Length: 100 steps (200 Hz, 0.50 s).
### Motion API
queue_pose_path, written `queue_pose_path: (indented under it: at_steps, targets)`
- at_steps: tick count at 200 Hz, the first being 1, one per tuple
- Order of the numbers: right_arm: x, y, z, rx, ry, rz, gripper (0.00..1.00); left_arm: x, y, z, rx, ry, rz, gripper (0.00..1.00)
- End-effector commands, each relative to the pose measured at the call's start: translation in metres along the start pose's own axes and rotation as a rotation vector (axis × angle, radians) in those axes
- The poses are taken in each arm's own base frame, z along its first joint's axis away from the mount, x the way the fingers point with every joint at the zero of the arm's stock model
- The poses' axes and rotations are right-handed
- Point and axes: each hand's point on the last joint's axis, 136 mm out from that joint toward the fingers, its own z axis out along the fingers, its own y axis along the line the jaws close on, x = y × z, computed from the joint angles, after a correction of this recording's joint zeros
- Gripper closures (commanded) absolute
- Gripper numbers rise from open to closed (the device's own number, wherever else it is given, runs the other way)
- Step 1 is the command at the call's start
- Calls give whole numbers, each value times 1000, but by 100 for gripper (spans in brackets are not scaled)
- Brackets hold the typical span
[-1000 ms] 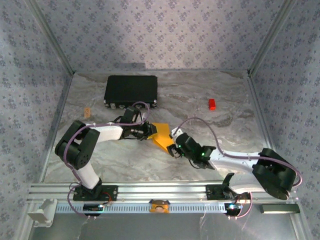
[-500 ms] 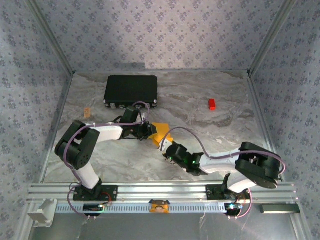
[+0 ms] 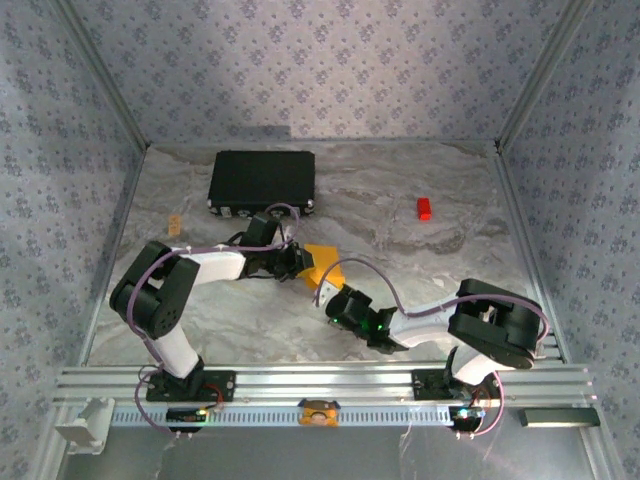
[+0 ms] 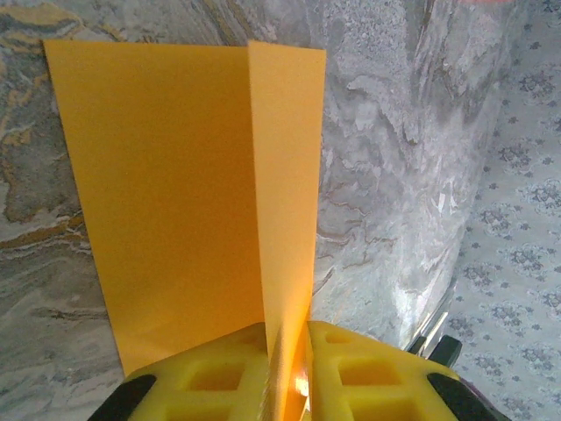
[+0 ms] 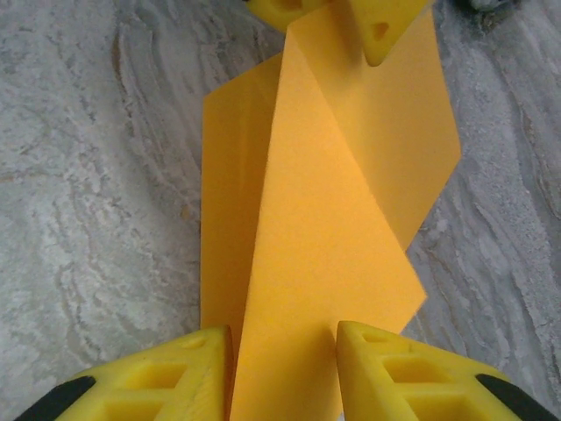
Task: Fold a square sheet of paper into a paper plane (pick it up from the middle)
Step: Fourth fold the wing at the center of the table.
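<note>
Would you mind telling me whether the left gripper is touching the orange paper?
Touching: in the left wrist view, the left gripper pinches the orange paper's raised fold.

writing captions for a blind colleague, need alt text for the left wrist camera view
The left end effector pinches an upright fold of an orange sheet of paper between its yellow fingers. The rest of the sheet spreads toward the picture's left over a grey marbled table, with a patterned wall at the right edge.
</note>
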Motion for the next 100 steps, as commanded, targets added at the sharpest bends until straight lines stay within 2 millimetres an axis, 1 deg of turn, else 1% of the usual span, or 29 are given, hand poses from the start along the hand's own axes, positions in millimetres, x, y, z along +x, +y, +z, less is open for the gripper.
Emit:
queue_pose_path:
  at_steps: [1,29,62,88,100]
  targets:
    - [-6,-8,1,32,-16,46,64,-2,-17,-3,43,-2,37,84]
    - [-8,-7,2,22,-22,62,68,-1,-17,-3,41,-1,38,84]
    - [-7,-7,4,19,-18,77,73,-2,-18,-3,41,-5,39,84]
    - [-8,-7,4,14,-24,89,73,-2,-19,-3,42,-4,40,84]
    - [-8,-7,5,14,-21,100,75,-2,-19,-3,41,-5,41,84]
